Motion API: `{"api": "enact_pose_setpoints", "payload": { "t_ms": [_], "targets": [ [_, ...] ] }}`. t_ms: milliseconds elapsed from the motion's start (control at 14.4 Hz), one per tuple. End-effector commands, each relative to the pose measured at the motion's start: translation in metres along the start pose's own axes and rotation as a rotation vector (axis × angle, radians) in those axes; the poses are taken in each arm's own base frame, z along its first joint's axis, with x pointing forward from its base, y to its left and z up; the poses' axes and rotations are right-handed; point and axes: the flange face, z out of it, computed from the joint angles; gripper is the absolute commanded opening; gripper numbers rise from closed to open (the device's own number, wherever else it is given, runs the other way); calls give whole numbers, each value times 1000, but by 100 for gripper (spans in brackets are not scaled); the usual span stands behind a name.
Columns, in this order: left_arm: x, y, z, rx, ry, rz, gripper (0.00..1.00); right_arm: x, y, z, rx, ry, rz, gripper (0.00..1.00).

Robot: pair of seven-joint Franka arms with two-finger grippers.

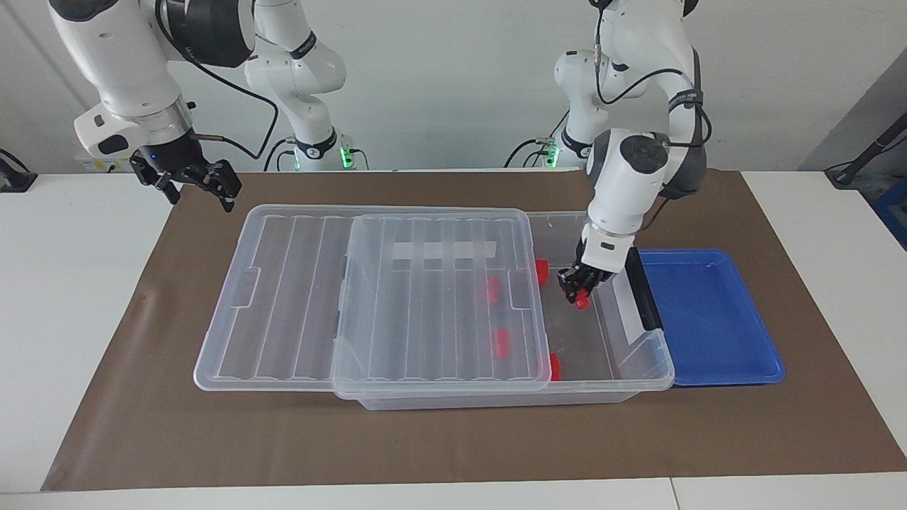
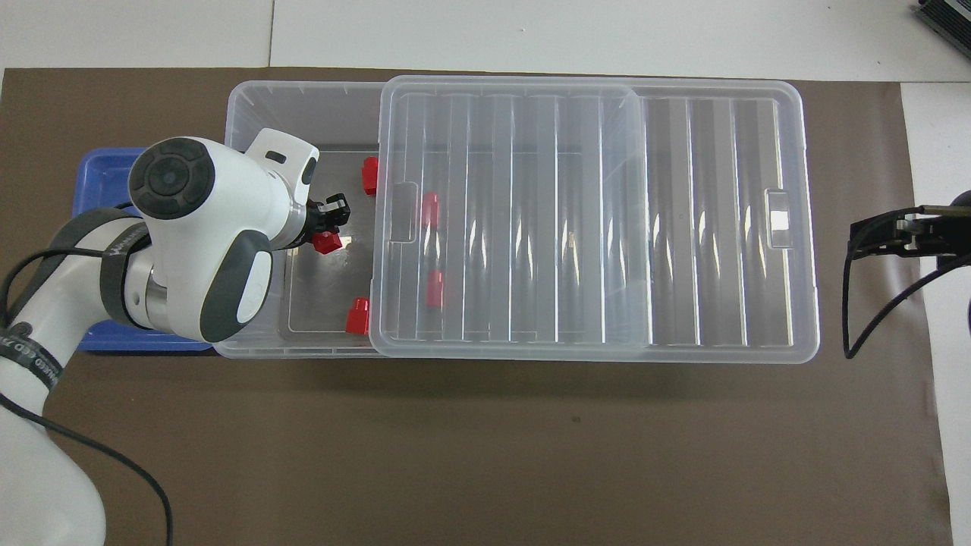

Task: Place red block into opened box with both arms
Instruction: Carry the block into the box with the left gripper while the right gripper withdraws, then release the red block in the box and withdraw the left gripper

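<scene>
The red block (image 1: 582, 302) (image 2: 327, 242) is gripped by my left gripper (image 1: 577, 289) (image 2: 328, 231), which is shut on it. It hangs low over the floor of the box's uncovered part. The box (image 1: 496, 401) (image 2: 250, 102) is clear plastic. Its ribbed lid (image 1: 283, 290) (image 2: 721, 220) is slid toward the right arm's end and overhangs there. Several other red blocks lie inside, two in the uncovered part (image 1: 542, 271) (image 1: 553, 366) and two under the lid (image 1: 492, 289) (image 1: 502, 341). My right gripper (image 1: 198, 183) (image 2: 861, 231) waits open and holds nothing, up over the mat past the lid's end.
A blue tray (image 1: 708, 319) (image 2: 98, 171) with nothing in it sits against the box's latch end, toward the left arm's end of the table. The black latch (image 1: 641, 290) stands between tray and box. A brown mat (image 1: 453, 439) covers the table.
</scene>
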Motion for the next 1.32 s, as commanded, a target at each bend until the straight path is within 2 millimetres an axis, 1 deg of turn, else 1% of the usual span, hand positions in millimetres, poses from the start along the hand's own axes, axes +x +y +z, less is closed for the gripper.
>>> {"api": "enact_pose_setpoints", "payload": {
  "t_ms": [0,139,277,347,416,486,555,624,694,763,902,971,1110,1249],
  "targets": [
    [-2,6,37,28,19,42,4,-4,4,1,22,1,1,100],
    [-1,-3,50,20,30,52,4,-4,1,0,60,-3,4,100],
    [-8,-12,71,11,41,66,4,-5,0,-5,74,-10,0,100],
    [-10,-15,77,9,45,67,5,-4,0,-5,73,-12,0,100],
    [-11,-15,78,8,45,65,6,-5,-1,-5,73,-12,-3,100],
    [-11,-15,78,11,42,65,13,-5,-2,-5,75,-14,-4,100],
    [-11,-15,78,11,42,65,24,-6,-4,-6,88,-20,-4,100],
    [-11,-16,78,14,40,64,64,-6,-4,-6,103,-24,0,100],
    [-10,-16,77,14,40,62,100,-6,-4,-6,103,-24,-2,100],
    [-9,-14,75,19,32,62,100,-6,-4,-6,101,-23,-2,100],
    [-5,-11,62,40,10,60,100,-6,-3,-6,102,-22,0,100],
    [0,-10,48,52,-3,56,100,-6,-3,-5,102,-23,0,100],
    [7,-7,6,77,-31,49,100,-6,-3,-6,100,-22,-1,100],
    [15,-12,-43,98,-49,26,100,-6,-2,-5,101,-20,0,100]
  ]
}}
